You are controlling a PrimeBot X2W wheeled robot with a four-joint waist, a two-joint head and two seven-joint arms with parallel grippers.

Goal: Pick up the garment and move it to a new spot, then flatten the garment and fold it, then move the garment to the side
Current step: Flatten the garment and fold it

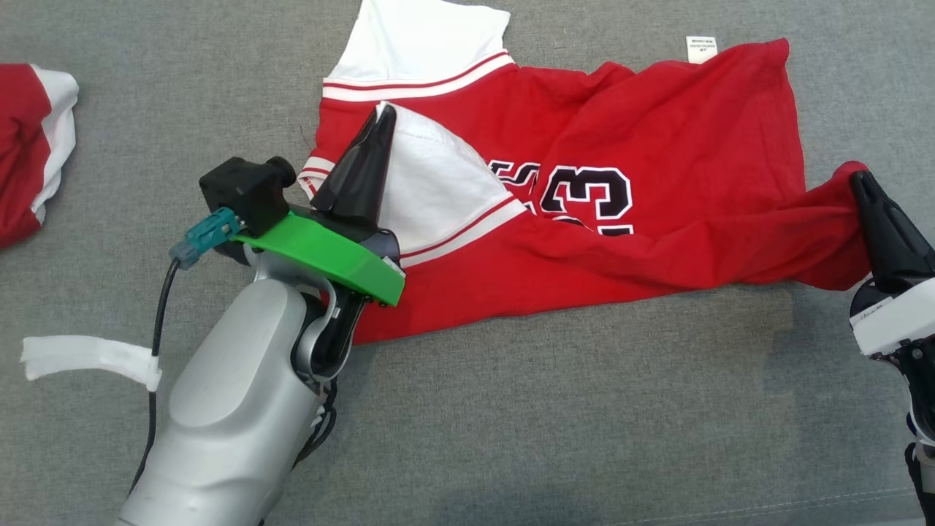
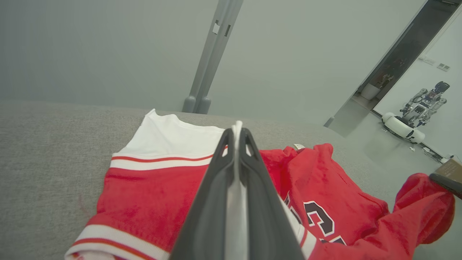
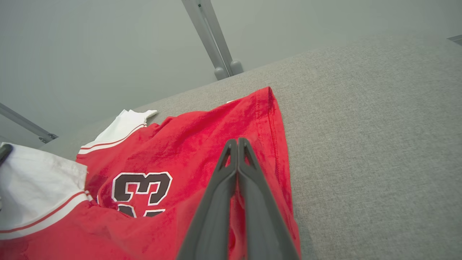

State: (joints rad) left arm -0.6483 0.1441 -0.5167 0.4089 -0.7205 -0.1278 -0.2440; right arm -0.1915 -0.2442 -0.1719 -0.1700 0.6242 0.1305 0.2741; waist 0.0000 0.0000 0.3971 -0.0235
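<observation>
The garment [image 1: 643, 139] is a red jersey with white sleeves and a black number, spread on the grey cloth surface [image 1: 584, 409]. My left gripper [image 1: 385, 111] is shut on the edge of its near white sleeve [image 1: 431, 183], which it holds lifted and folded over the red body. In the left wrist view a strip of white cloth shows pinched between the fingers [image 2: 249, 169]. At the right, my right gripper [image 1: 859, 177] is shut on a bunched red corner of the garment, raised a little off the surface. In the right wrist view its fingers [image 3: 252, 187] lie pressed together over the red cloth [image 3: 202, 144].
Another red and white garment [image 1: 29, 146] lies at the far left edge. A white tape strip [image 1: 88, 358] hangs from my left arm's cable. Beyond the far edge stand a grey post [image 2: 213, 54] and, farther off, another robot [image 2: 415, 115].
</observation>
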